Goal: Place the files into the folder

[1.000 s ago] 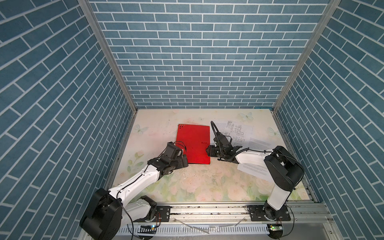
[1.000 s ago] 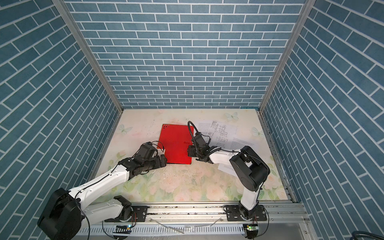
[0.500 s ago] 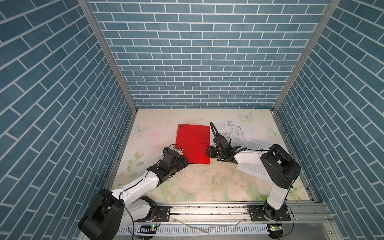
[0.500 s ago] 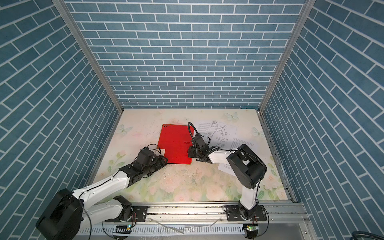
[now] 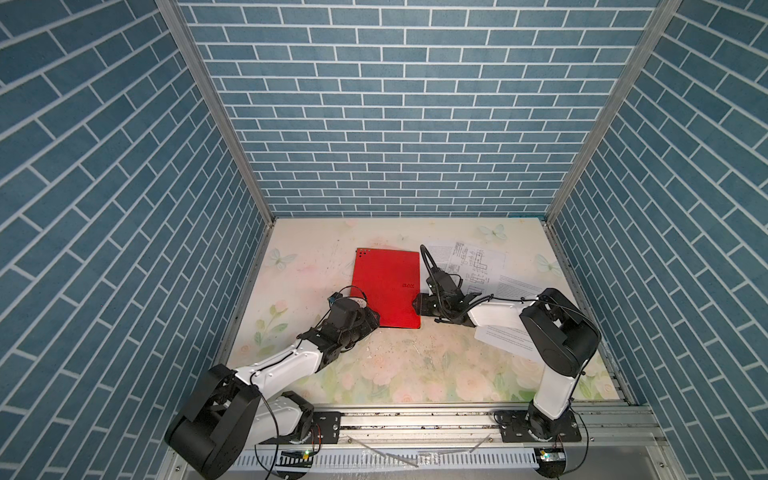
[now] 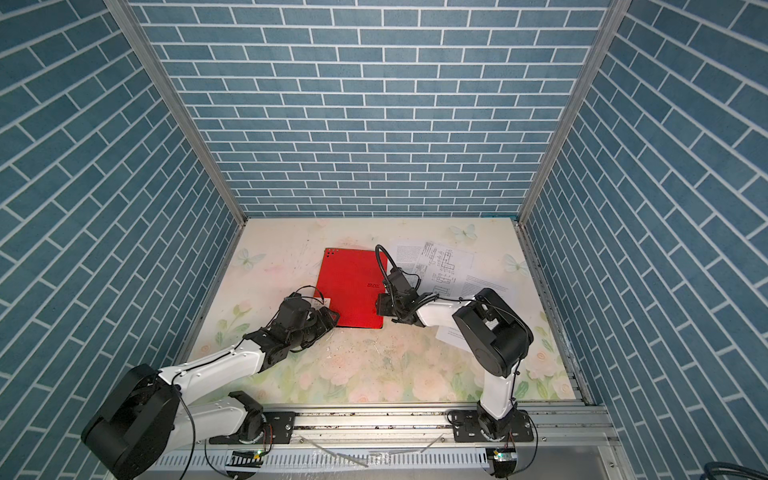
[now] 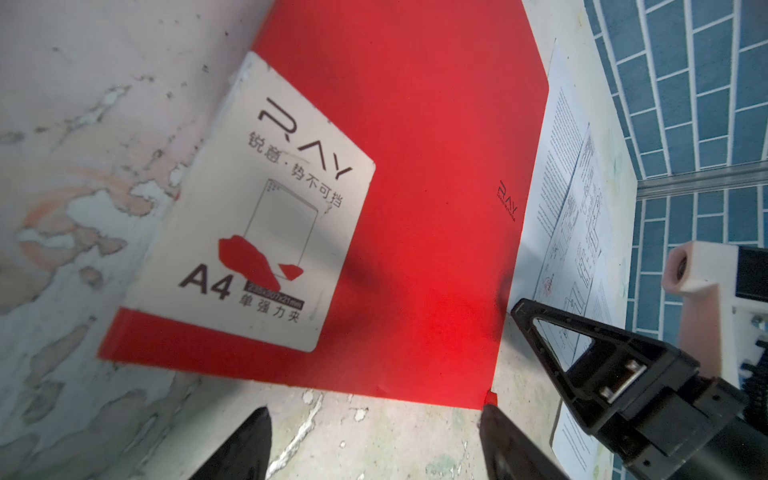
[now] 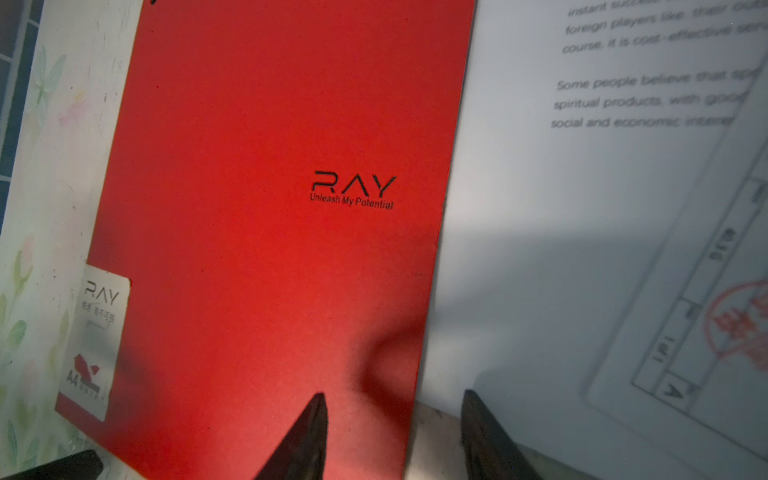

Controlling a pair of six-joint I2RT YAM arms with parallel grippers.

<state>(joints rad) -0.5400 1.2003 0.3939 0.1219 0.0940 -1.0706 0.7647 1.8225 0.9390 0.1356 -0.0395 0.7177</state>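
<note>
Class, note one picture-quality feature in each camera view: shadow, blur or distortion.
In both top views wide-angle perspective splays the brick walls outward; in the left wrist view a soft shadow crosses the folder; in the right wrist view the files are blurred and shadowed.

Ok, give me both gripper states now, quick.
Left gripper: open, holding nothing, by the folder.
Right gripper: open, astride the folder's edge, gripping nothing.
</note>
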